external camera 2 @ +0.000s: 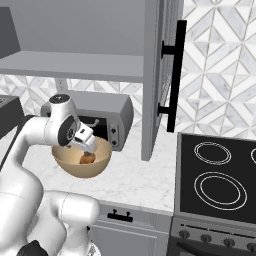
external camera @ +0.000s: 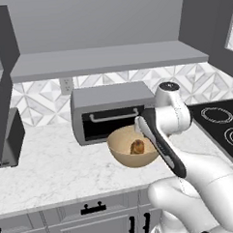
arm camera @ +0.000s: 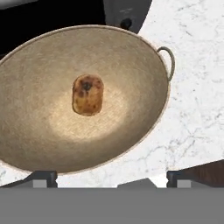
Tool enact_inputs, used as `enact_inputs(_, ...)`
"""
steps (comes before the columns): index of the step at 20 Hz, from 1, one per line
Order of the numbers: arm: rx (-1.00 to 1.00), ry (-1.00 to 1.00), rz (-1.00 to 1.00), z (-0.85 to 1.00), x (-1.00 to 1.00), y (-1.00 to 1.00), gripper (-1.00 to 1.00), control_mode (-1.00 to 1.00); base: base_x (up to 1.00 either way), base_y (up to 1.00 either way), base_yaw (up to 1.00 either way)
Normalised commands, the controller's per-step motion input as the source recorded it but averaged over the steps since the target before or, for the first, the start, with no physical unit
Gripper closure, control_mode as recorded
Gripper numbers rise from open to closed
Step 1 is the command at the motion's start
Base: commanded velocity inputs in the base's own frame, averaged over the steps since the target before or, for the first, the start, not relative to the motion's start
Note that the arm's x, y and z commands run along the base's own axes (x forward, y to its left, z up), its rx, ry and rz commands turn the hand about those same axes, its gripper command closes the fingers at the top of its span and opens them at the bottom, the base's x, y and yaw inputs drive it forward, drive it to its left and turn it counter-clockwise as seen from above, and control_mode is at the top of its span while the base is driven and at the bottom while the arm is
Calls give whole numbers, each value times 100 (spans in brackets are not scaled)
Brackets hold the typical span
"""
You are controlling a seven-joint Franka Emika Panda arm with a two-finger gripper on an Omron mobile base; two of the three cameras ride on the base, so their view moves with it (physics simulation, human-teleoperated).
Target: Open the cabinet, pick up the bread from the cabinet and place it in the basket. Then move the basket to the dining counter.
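The tan basket (external camera: 121, 148) (external camera 2: 67, 162) (arm camera: 131, 87) sits on the marble worktop, just in front of the toaster oven. The small golden-brown bread (external camera: 137, 147) (external camera 2: 87, 158) (arm camera: 87, 94) lies inside it, at the bottom. My gripper (external camera: 138, 130) (external camera 2: 90, 148) (arm camera: 111, 177) hangs open over the basket, toward the side away from the oven, with its fingertips (arm camera: 43, 178) spread wide and nothing between them. The grey cabinet (external camera: 106, 61) above stands open, its right door (external camera 2: 159, 75) swung out, and its shelf is bare. The dining counter is out of view.
The grey toaster oven (external camera: 108, 109) (external camera 2: 112, 110) stands right behind the basket. A black stove top (external camera: 220, 122) (external camera 2: 220, 180) lies to the right. The open cabinet door's long black handle (external camera 2: 175, 75) juts out above the worktop. A dark appliance (external camera: 10, 138) stands far left.
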Motion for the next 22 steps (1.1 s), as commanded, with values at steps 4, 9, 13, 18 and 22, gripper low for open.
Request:
enact_inputs(4,34,-1,-34,21,-24,-72,-100,-100,0,0,0)
enact_inputs(9,18,10,-29,4,-6,-40,-100,-100,0,0,0)
enact_inputs(13,0,15,-10,-29,13,0,-100,-100,0,0,0)
enact_inputs(18,1,5,-14,-22,51,0,-100,-100,0,0,0)
enact_inputs(22,0,0,-13,-23,50,0,-100,-100,0,0,0)
